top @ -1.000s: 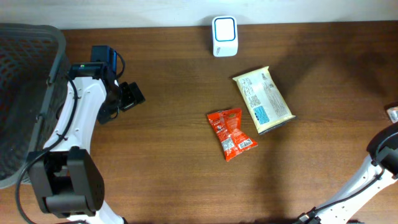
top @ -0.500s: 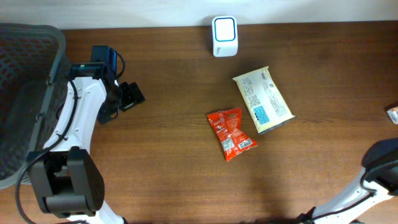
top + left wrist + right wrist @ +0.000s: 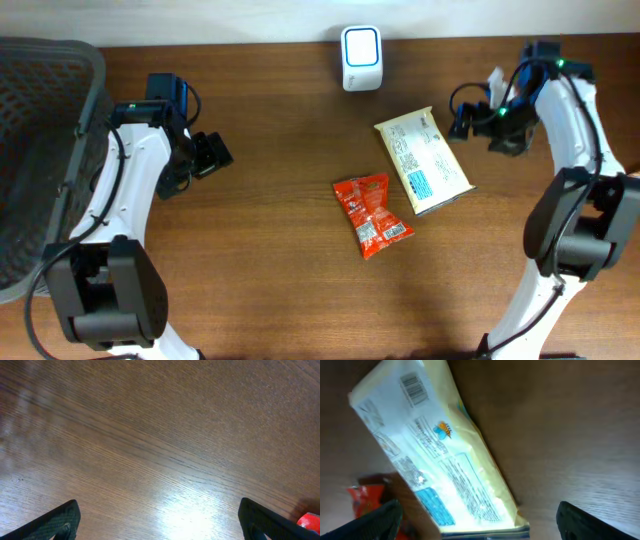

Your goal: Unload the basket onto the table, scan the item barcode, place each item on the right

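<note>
The right tool (image 3: 463,120) stands spread wide just beside the pale yellow flat packet (image 3: 423,160) on the brown wooden bench (image 3: 280,270); the left tool (image 3: 220,155), also spread, holds nothing.

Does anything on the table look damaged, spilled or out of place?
Nothing stands out. The pale yellow rectangular packet and the red crinkled snack packet lie flat and intact on the brown wooden table, only turned slantwise; nothing is spilled.

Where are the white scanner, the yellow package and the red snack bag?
white scanner (image 3: 361,58), overhead view, its top face.
yellow package (image 3: 423,162), overhead view, its printed back.
red snack bag (image 3: 372,214), overhead view, its middle.
</note>
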Controlling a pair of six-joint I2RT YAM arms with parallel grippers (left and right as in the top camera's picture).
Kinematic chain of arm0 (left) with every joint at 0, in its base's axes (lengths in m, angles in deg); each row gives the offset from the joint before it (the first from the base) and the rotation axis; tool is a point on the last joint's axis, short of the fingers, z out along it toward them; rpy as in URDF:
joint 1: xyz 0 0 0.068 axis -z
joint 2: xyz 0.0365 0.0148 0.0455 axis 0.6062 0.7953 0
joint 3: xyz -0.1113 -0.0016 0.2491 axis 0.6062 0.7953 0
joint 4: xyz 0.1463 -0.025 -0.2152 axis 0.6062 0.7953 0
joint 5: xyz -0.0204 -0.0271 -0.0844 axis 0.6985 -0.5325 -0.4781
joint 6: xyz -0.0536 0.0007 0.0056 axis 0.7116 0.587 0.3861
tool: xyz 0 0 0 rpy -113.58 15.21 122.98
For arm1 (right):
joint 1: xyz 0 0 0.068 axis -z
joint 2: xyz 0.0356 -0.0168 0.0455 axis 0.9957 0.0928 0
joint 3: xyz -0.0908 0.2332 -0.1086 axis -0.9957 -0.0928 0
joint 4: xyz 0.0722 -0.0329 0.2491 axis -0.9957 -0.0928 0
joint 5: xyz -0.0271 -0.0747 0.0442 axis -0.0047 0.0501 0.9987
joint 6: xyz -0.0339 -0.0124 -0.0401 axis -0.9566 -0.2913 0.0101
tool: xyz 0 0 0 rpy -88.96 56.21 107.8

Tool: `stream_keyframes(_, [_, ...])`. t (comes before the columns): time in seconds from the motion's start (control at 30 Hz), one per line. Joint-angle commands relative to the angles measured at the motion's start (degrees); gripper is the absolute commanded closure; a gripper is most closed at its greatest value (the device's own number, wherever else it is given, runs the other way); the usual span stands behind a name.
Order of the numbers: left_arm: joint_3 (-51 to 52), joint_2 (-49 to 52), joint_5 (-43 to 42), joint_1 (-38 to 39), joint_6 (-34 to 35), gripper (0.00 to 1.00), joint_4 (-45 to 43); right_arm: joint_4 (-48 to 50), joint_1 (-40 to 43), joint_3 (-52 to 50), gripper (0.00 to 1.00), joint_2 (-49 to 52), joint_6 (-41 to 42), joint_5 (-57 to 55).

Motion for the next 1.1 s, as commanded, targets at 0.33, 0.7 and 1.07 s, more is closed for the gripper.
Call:
stream_keyframes(0.33, [0.2,0.7,0.4,0.0,0.3,0.01,0.1,14.1,-0.4,-22.2,0.34,-0.1,-2.3,7.7])
stream_keyframes(0.7, [0.2,0.7,0.4,0.0,0.3,0.01,0.1,3.5,-0.4,-7.4,0.96,-1.3,-2.3,7.8])
stream_keyframes(1.07, [0.2,0.7,0.4,0.0,0.3,0.01,0.1,-21.0,-18.0,12.4,0.96,-3.8,18.5,-37.0])
